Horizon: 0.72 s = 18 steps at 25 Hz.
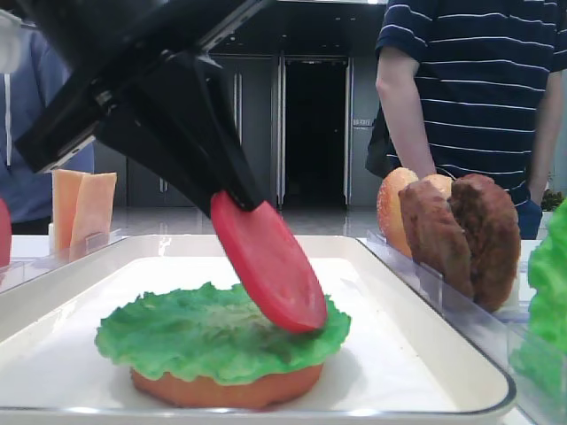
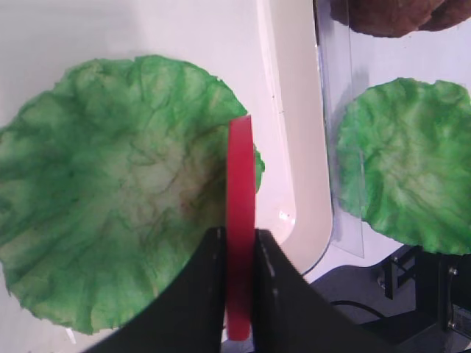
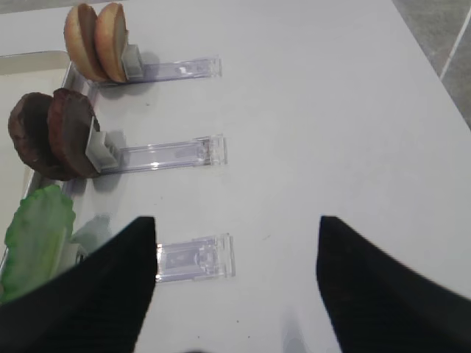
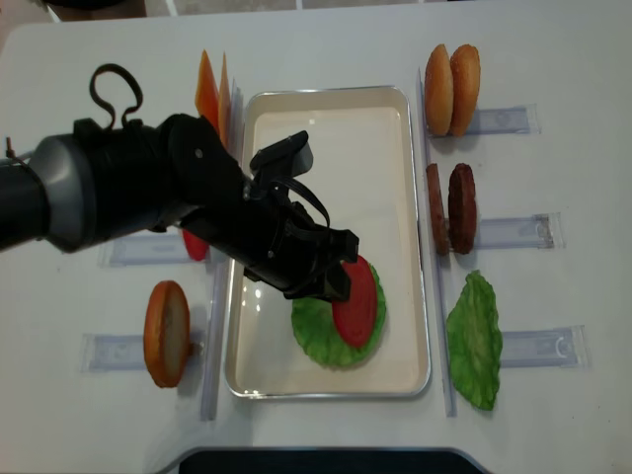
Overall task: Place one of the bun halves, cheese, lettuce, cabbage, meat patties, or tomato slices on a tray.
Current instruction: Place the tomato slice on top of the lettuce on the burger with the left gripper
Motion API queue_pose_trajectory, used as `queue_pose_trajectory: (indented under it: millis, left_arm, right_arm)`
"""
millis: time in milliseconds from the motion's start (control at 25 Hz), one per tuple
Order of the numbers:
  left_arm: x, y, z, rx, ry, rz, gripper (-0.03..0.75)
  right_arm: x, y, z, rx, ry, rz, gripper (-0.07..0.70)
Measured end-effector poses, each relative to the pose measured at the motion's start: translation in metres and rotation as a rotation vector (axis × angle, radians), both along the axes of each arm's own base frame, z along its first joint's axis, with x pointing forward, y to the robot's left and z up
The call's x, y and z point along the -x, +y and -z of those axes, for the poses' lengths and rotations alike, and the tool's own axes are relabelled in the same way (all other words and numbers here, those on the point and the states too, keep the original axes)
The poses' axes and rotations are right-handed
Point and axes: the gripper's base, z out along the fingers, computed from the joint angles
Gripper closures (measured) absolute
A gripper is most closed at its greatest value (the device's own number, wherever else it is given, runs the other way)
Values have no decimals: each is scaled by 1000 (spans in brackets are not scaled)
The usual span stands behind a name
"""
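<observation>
The black left gripper [image 2: 237,294] stands clamped on a flat round red plastic tomato slice [image 1: 268,262], held tilted with its lower edge touching a ruffled green lettuce leaf [image 1: 208,332] atop an orange-tan bun half [image 1: 226,388] in the white rectangular tray [image 4: 387,109]. The right gripper [image 3: 235,265] hangs with jaws apart over the white table [image 3: 331,110], beside the clear plastic holders [image 3: 195,257].

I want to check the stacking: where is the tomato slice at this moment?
In the overhead view the tomato slice is near the lower right part of the tray, tilted, clamped in the left gripper, its lower edge on the lettuce.
</observation>
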Motion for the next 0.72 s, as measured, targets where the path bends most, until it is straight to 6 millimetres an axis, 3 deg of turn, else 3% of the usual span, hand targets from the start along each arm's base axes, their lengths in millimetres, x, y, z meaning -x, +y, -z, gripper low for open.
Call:
queue_pose_trajectory:
  millis: [720]
  left_arm:
    - [0, 0, 0, -6, -5, 6, 660]
  right_arm:
    - [0, 0, 0, 0, 0, 0, 160]
